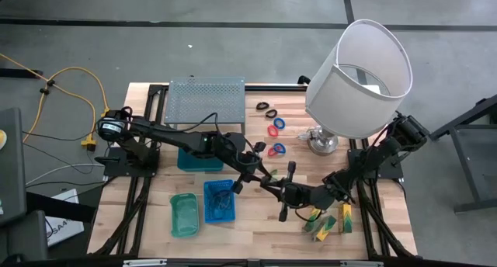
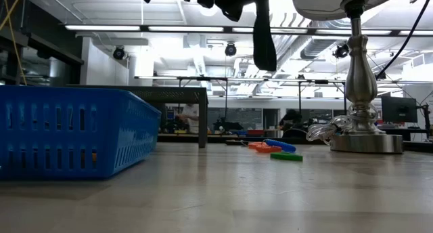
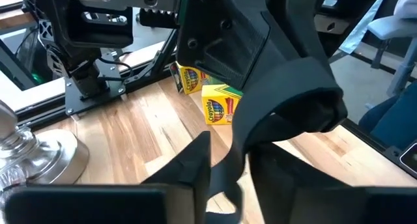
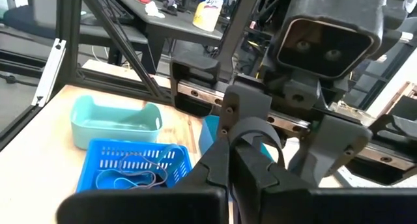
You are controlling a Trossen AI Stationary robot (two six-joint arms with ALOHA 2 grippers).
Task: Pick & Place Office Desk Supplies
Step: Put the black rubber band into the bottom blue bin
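Both grippers meet above the table's middle, over a narrow black band (image 1: 269, 185). My left gripper (image 1: 260, 176) reaches in from the left and my right gripper (image 1: 277, 191) from the right, the left still closing on the band and the right shut on it. In the low view the band (image 2: 263, 36) hangs from my right gripper, high above the table. Red and blue rings (image 1: 276, 128) and black loops (image 1: 266, 109) lie flat on the far part of the table. Yellow-green packets (image 1: 327, 221) lie near the right front. The blue basket (image 1: 219, 201) has bands in it (image 4: 130, 178). My left gripper is closing on the black band's lower stretch (image 3: 223, 178) between its two fingers, coming level from the table's left. The band rises from there in a loop (image 3: 293, 103) toward the other gripper, clear of the table. My right gripper holds the band's looped end (image 4: 258, 129) just past its fingertips, coming level from the table's right. The fingers themselves cover the exact place of contact. The loop stands up between the two grippers, lifted clear.
A teal tray (image 1: 184, 214) sits left of the blue basket, and a teal box (image 1: 194, 160) lies under the left arm. The grey perforated rack (image 1: 206, 99) stands at the far edge. The white-shaded lamp (image 1: 359, 77) and its metal base (image 2: 365, 135) stand at the right.
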